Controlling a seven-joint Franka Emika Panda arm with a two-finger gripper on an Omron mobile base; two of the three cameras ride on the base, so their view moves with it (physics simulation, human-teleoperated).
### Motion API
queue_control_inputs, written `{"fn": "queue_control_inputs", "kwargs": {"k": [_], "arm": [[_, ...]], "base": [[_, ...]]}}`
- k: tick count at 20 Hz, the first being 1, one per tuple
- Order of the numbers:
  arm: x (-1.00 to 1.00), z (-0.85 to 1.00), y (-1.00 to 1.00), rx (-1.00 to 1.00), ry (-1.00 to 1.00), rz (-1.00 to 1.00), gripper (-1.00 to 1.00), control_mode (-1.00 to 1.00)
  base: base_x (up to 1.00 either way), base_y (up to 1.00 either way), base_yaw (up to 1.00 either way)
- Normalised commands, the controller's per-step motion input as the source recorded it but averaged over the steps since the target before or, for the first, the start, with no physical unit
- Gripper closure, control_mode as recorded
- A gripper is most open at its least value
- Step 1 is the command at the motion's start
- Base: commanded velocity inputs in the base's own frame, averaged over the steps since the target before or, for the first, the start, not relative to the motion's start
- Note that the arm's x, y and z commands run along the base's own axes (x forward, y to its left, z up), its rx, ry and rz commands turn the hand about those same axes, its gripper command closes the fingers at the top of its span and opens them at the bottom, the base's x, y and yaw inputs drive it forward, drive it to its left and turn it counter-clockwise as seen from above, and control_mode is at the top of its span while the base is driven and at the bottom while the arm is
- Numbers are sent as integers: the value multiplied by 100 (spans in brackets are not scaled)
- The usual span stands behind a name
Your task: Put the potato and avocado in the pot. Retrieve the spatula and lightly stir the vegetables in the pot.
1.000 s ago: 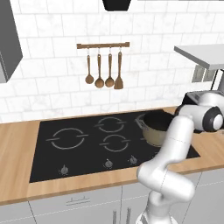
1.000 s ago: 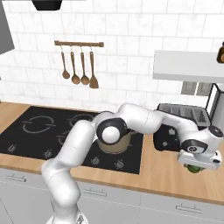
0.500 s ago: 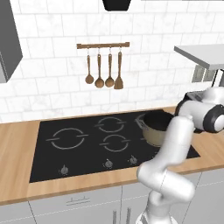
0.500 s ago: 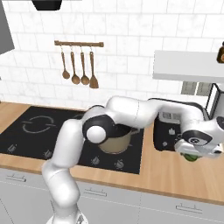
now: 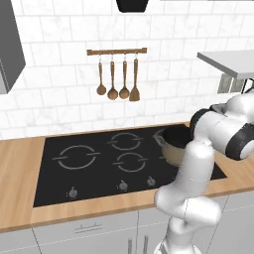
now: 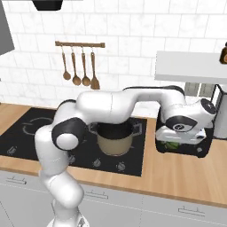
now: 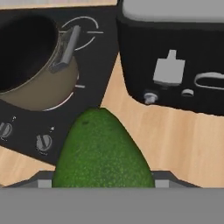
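Tool point(image 6: 177, 144) with avocado point(image 7: 101, 151) now higher, nearer the pot point(image 6: 115, 138).

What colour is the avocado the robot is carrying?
Dark green with tiny pale speckles; the avocado shows best in the hand view.

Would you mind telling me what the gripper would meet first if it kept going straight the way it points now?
Probably bare wooden counter beside the stovetop edge, since the gripper carries the avocado pointing down there; depth is unclear.
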Motion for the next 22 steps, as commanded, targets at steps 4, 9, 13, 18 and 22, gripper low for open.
{"fn": "queue_control_inputs", "kwargs": {"k": [4, 9, 13, 18, 22], "arm": [[0, 48, 100, -3, 6, 9, 100, -100], [3, 34, 100, -4, 8, 9, 100, -100], [6, 20, 100, -3, 8, 9, 100, -100], [41, 5, 97, -1, 10, 5, 100, -100], [67, -4, 67, -1, 14, 1, 100, -100]], "base": [[0, 0, 0], [0, 0, 0], [0, 0, 0], [0, 0, 0], [0, 0, 0]]}}
